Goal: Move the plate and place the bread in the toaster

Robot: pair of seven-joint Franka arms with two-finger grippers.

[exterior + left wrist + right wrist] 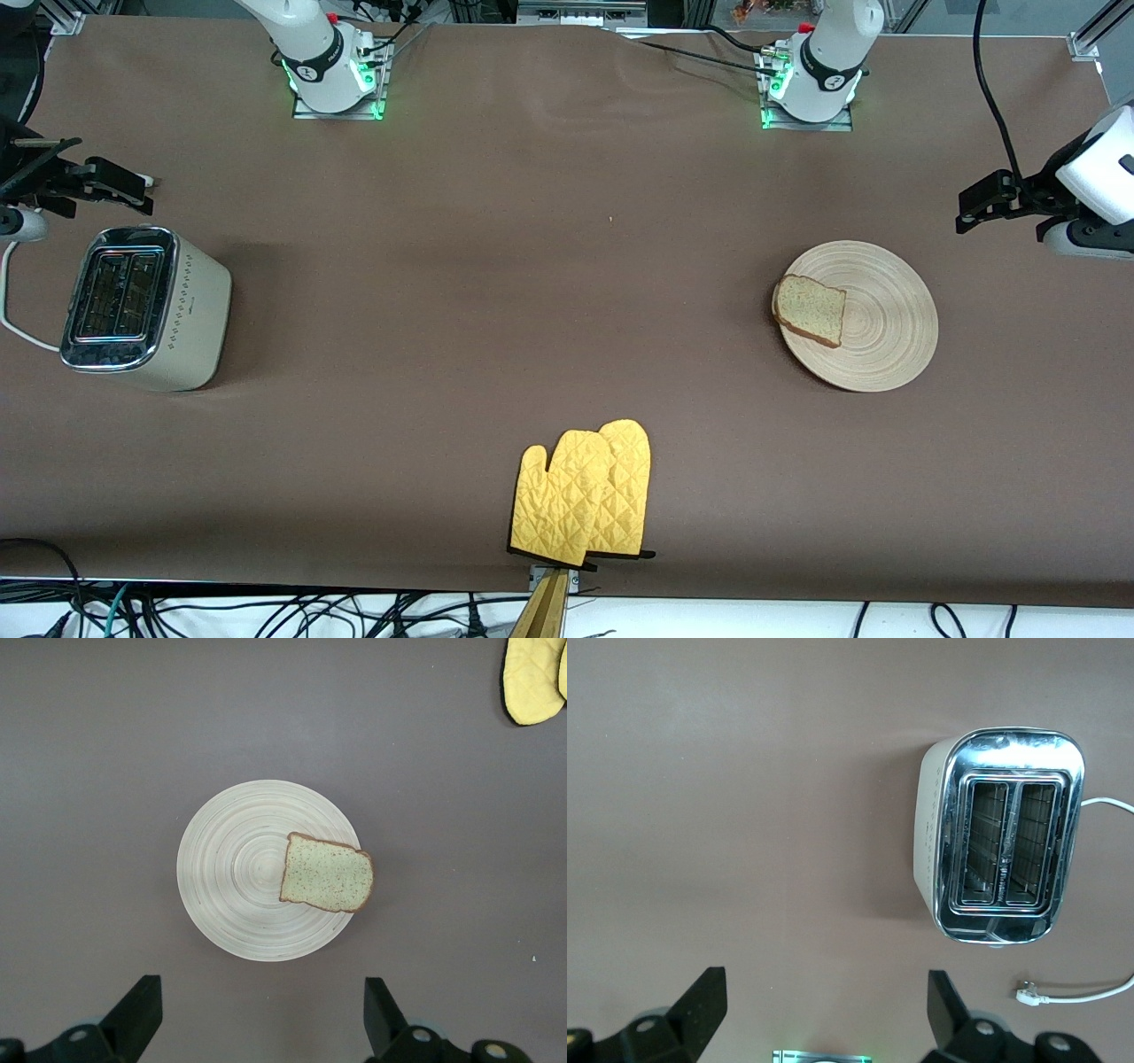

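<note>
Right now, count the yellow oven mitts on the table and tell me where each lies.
2. One oven mitt lies at the table edge nearest the front camera; the second mitt lies partly under it, toward the left arm's end.

Wood-look plate (886, 328), chrome-top toaster (142, 306), maybe matt tablecloth (532, 266)

Both grippers (257, 1019) (824, 1019) open, aloft.
</note>
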